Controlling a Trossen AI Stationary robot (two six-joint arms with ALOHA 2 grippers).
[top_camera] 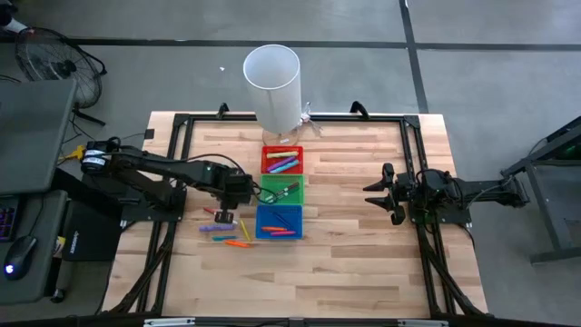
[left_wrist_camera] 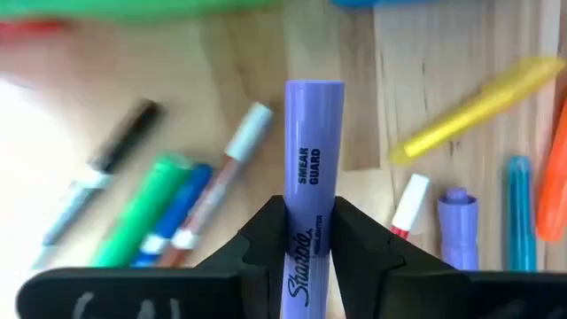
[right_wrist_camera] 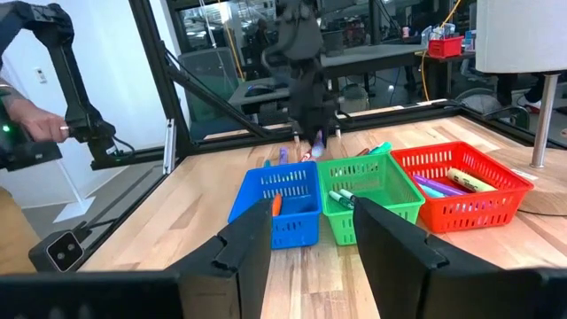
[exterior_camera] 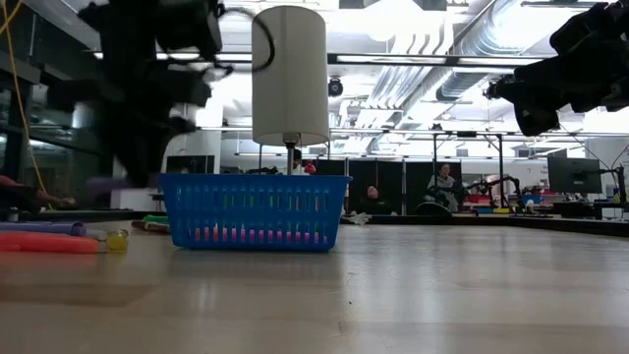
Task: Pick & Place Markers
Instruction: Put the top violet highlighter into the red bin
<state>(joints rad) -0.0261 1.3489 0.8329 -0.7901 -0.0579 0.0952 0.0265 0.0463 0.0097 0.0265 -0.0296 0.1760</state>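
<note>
Since my left hand (left_wrist_camera: 309,232) is already clenched on the purple plastic highlighter marker (left_wrist_camera: 312,186), its long axis running out between the fingers, I judge the three plastic bins (top_camera: 280,190) just beside it, toward the tabletop's middle. My right hand (top_camera: 388,193) waits open, well apart.

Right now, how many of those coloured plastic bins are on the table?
3, in a row down the middle of the table: the red bin nearest the white lamp, the green bin in the middle, the blue bin at the other end. None looks hidden.
</note>
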